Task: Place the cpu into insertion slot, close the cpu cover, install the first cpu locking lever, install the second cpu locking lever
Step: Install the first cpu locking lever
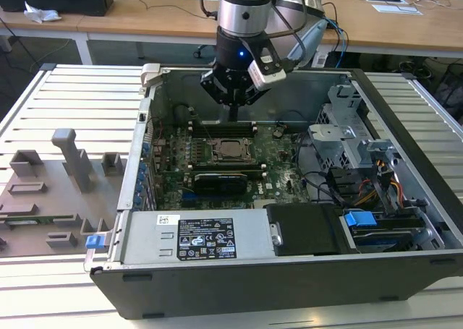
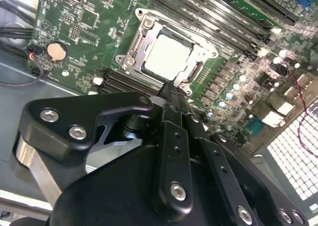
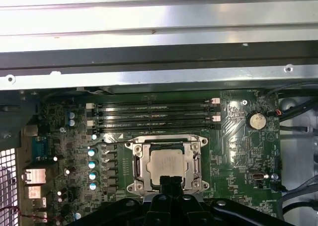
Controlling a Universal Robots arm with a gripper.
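Note:
The cpu lies flat in the insertion slot on the green motherboard, its silvery top facing up. The cpu cover lies down around it, and the chip shows through its square window. The slot's pins are hidden under the chip. My gripper hangs a little above the socket's edge. Its black fingers are pressed together with nothing between them.
Long memory slots run along one side of the socket, and more of them along the other. A coin battery sits nearby. The case walls, the drive cage and cables hem in the board. A grey fixture board lies outside.

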